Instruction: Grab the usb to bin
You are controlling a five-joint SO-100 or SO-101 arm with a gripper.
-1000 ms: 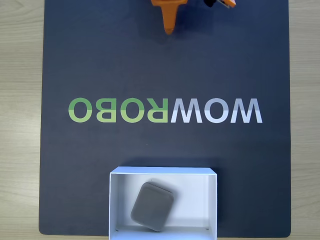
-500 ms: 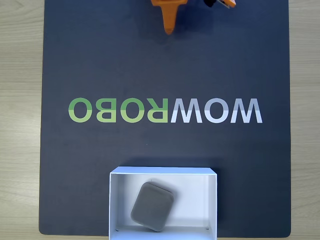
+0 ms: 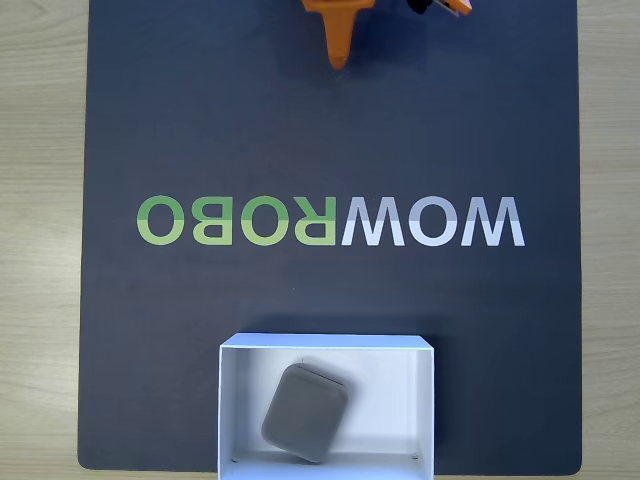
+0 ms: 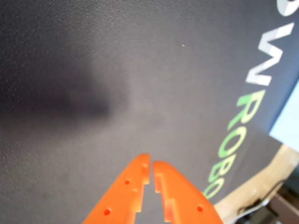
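The gripper is seen in the wrist view as two orange fingers entering from the bottom edge, their tips brought together with only a thin slit between them – closed, with nothing held. Small round holes are visible along each finger. Beneath the tips lies the dark grey mat, over which a soft blurred shadow is cast on the left, and along the right side of that view part of the white and green lettering is caught. In the fixed view the gripper is found at the top edge as a single orange point directed down the picture, well apart from everything else on the mat. Across the middle of the mat the printed lettering is read upside down and reversed – green on the left, pale grey-white on the right. Near the bottom edge the bin is set, a shallow white open box with thin walls, partly cut off by the picture's edge. Inside it, left of centre, the usb is lying flat on the floor: a small matte grey block, roughly square with rounded corners, turned at an angle to the bin's walls. The mat is laid on a pale wooden table.
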